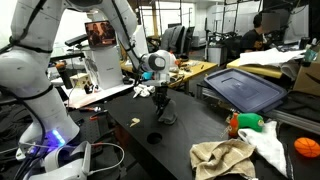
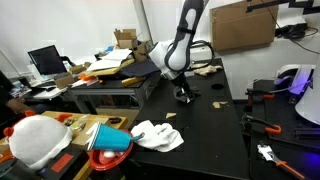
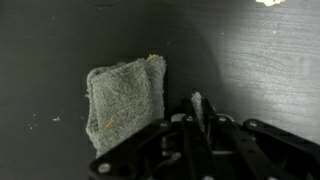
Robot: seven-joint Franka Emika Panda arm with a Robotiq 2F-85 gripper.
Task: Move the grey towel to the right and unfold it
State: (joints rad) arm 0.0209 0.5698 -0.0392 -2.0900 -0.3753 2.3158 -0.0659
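A folded grey towel (image 3: 125, 100), a nubby terry-cloth rectangle with softly rounded corners, lies on the matte black tabletop (image 3: 50, 40) at the left of the wrist view. Just to its right, the gripper (image 3: 203, 108) hangs low, its black jaws closing with a small gap still between them. In an exterior view, the glossy white arm (image 1: 25, 65) bends down over the tabletop, with a crumpled beige cloth (image 1: 222, 158) and an orange ball (image 1: 307, 148) farther right.
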